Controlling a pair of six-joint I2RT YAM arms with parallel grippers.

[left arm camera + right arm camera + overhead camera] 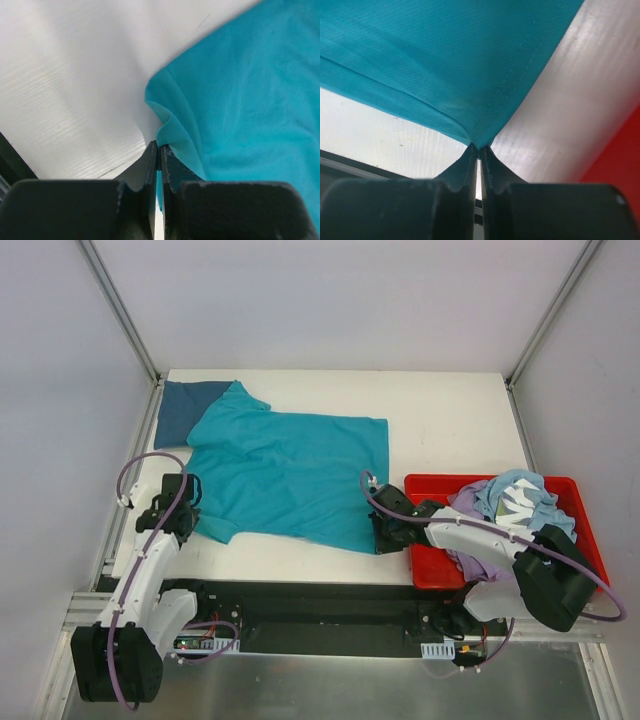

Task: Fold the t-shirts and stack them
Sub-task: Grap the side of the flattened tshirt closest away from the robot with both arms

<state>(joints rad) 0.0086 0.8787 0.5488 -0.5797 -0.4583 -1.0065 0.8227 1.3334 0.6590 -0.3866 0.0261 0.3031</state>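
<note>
Gripping the shirt (290,475) at two near points: with the left end effector (159,147) closed tight on a sleeve edge at 8 o'clock, and with the right end effector (479,147) clamped on the hem corner at 5. Probably held so to lift the near edge and fold it toward 12. Otherwise lying flat mid-counter (440,420), touching a navy shirt (185,410) at 10. At 4, a red bin (430,570) heaped with a pile (510,500) awaiting folding. Smooth white counter; pale walls and metal rails all around.
</note>
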